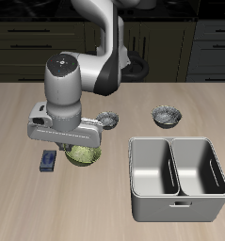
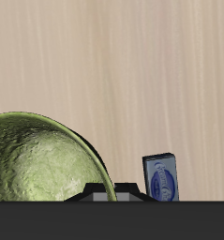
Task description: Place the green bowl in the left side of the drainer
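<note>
The hand [image 1: 74,139] is hanging right over the green bowl [image 1: 83,154], and the arm's bulky wrist housing is covering its fingers in the exterior view, so whether they are spread or pressed together cannot be told there. The wrist view is helping: a dark strip of the hand's body is showing there, with the fingertips above it, together at the bowl's rim. The bowl itself is partly hidden in the exterior view, with just its front rim and some speckled inside peeking out beneath the hand; in the wrist view [image 2: 38,164] it is cut off by the frame and by the dark strip. Whether the hand is touching the bowl cannot be made out.

One green bowl is sitting on the tabletop [image 1: 29,202], well apart from the drainer [image 1: 176,177], which is lying at about 3 o'clock from it. The drainer is showing two compartments split by a middle wall. Two grey bowls are visible: one [image 1: 166,116] at about 12 o'clock from the drainer, another [image 1: 108,119] half hidden behind the hand. One small blue box [image 1: 49,160] is lying just beside the green bowl, at its 9 o'clock in the exterior view; its label is too small to read
</note>
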Motion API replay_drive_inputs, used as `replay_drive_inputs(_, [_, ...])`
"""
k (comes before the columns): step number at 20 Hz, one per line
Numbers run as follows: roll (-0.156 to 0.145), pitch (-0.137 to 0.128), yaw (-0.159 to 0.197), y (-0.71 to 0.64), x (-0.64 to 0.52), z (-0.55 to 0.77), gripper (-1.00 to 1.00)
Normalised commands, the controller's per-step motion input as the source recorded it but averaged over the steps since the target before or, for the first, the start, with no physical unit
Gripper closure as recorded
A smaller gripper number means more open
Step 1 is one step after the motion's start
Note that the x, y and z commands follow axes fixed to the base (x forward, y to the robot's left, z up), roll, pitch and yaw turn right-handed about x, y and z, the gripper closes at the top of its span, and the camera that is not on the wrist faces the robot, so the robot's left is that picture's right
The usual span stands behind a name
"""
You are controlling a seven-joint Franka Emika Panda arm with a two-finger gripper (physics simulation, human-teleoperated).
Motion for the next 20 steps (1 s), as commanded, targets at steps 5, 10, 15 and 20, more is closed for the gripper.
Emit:
replay_drive_inputs(5, [-0.025,-0.056,-0.004,-0.03,-0.18,0.55,1.00])
replay_drive_inputs(10, [-0.040,-0.052,-0.017,-0.05,-0.17,0.55,1.00])
replay_drive_inputs(15, [-0.020,-0.055,-0.018,-0.02,-0.12,0.49,1.00])
replay_drive_inputs(20, [0.011,-0.054,-0.010,0.13,-0.08,0.46,1.00])
